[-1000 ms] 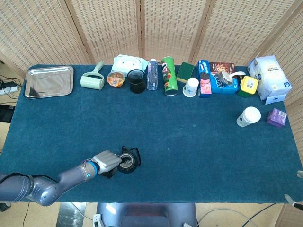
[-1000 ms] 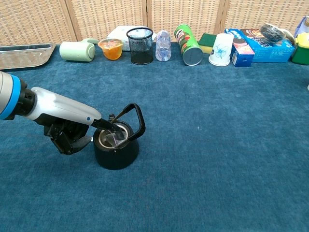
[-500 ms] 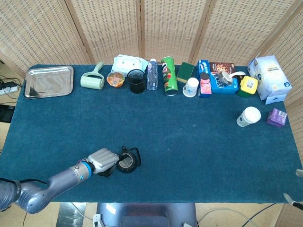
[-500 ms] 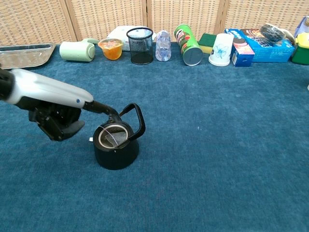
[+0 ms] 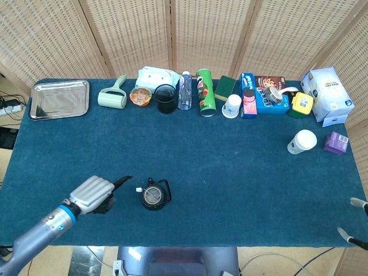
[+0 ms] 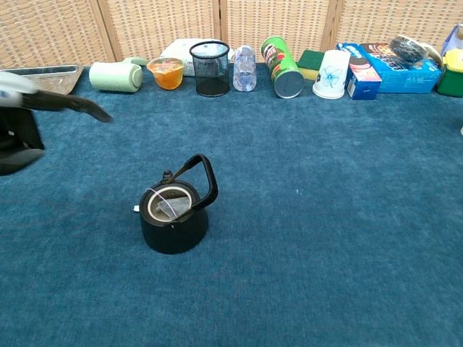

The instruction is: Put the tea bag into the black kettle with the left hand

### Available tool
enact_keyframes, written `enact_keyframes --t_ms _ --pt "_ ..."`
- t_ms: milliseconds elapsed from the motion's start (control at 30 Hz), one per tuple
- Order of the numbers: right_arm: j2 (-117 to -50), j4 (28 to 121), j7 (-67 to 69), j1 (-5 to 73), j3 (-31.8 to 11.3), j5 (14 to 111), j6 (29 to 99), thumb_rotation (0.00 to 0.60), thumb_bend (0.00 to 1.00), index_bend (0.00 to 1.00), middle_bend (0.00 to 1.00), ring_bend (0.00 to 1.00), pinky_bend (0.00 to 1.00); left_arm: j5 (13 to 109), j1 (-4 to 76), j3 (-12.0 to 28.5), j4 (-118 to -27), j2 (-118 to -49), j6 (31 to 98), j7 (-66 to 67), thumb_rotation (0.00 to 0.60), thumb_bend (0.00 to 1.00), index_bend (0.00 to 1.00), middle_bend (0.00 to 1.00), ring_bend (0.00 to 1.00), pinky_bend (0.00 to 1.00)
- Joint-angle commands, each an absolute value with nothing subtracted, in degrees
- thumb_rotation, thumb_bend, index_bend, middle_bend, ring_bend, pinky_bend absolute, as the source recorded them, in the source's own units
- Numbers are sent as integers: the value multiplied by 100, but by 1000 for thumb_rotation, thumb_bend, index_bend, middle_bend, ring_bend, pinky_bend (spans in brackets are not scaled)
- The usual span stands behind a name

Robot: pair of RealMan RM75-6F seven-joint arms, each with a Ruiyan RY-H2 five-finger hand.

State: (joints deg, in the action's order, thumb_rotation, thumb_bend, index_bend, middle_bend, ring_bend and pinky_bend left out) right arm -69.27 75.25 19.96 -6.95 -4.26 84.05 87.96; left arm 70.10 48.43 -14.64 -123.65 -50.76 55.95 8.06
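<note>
Tea bag (image 6: pixel 169 207) resting inside kettle (image 6: pixel 173 220), tag (image 5: pixel 138 189) dangling at nine o'clock. Light, limp, tearable; best pinched by string. Left hand (image 5: pixel 95 193) empty, fingers loosely apart.

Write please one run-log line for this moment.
left hand: empty, beside kettle | tea bag: inside black kettle | tag: outside on cloth | right hand: table edge

A woven wicker folding screen (image 5: pixel 195 34) stands behind the table's far edge. The table (image 5: pixel 241 172) wears dark blue carpet-like cloth.
</note>
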Motion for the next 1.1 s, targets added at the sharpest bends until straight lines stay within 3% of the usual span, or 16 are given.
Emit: enact_keyframes --t_ms 33,100,233,367,633,1100 --pt "-6870 7625 1897 -640 -432 8453 8785 600 185 256 317 207 156 7731 3891 -1706 -12264 -4805 6527 460 600 559 0 572 554 663" --pt "-6844 7701 1790 -579 -443 8495 8772 600 185 255 317 207 154 7884 3484 -1758 -12120 -4790 6940 406 600 533 0 442 416 550" --pt "-6791 7877 1584 -513 -454 8536 8787 600 185 255 316 203 139 8073 2670 -1738 -11783 -4972 7830 467 600 519 0 276 200 382" --pt "-6780 7977 1430 -467 -466 8547 8798 600 186 255 311 196 119 8163 2043 -1567 -11425 -5276 8603 531 600 515 0 200 116 306" --pt "-6711 8182 1095 -420 -431 8668 8909 600 185 256 310 193 105 8326 1064 -1191 -10448 -5877 9657 207 600 514 0 180 103 263" --pt "-6646 8334 959 -365 -360 8711 8888 600 186 255 310 193 104 8513 543 -981 -10174 -6111 9700 60 600 512 0 170 86 217"
